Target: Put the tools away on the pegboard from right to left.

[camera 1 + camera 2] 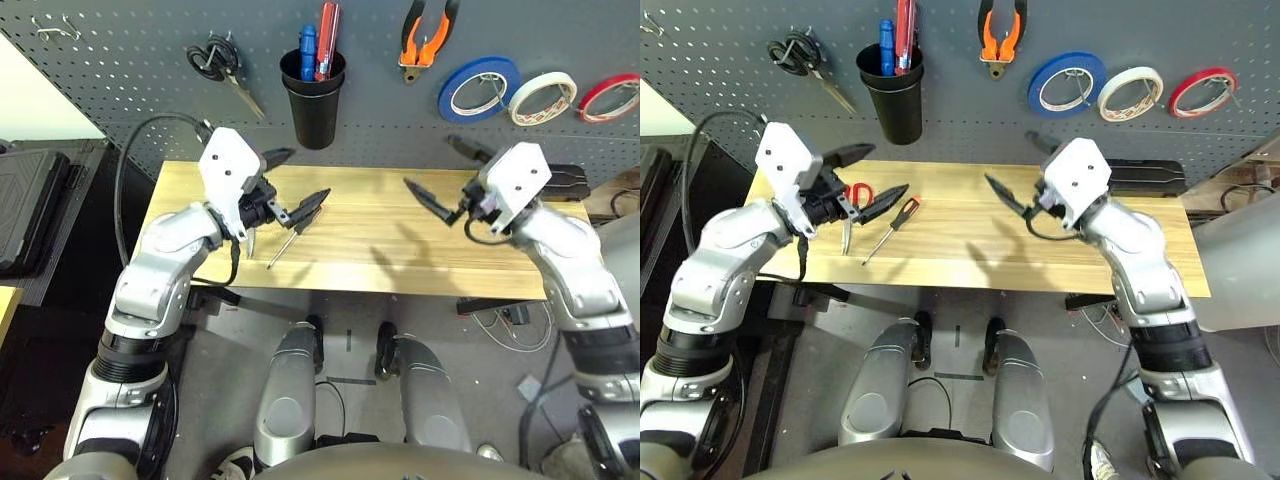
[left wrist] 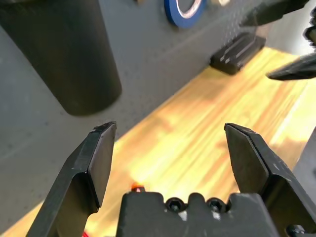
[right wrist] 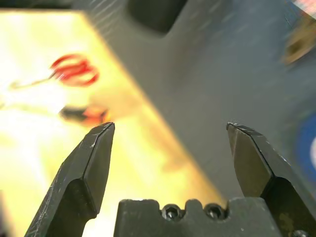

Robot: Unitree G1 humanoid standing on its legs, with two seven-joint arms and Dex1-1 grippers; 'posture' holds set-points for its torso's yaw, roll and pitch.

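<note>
Left eye view: on the pegboard (image 1: pixel 120 75) the pliers (image 1: pixel 428 35) hang right of the black cup (image 1: pixel 314 95), and the whitish tape roll (image 1: pixel 543 97) sits further right between a blue roll (image 1: pixel 478 87) and a red roll (image 1: pixel 609 97). Black-handled scissors (image 1: pixel 222 65) hang left of the cup. Below the cup, on the wooden table (image 1: pixel 370 240), the left gripper (image 1: pixel 300 185) hovers with its fingers spread and empty, high above the screwdriver (image 1: pixel 287 240). The right gripper (image 1: pixel 440 175), also spread and empty, hangs over the table well to the right of the cup.

Right eye view: the red-handled scissors (image 1: pixel 852 205) lie on the table below and left of the cup, just beside the screwdriver and partly behind the left gripper.

Left wrist view: the fingers (image 2: pixel 94 168) stand wide apart, with the cup's dark wall beyond them.

Right wrist view: the fingers (image 3: pixel 89 168) are likewise wide apart, nothing between them.

Tape and pliers look done, so the screwdriver is next by my reckoning. The left gripper would need to lower, close round the handle, then carry it up, probably to the cup.
</note>
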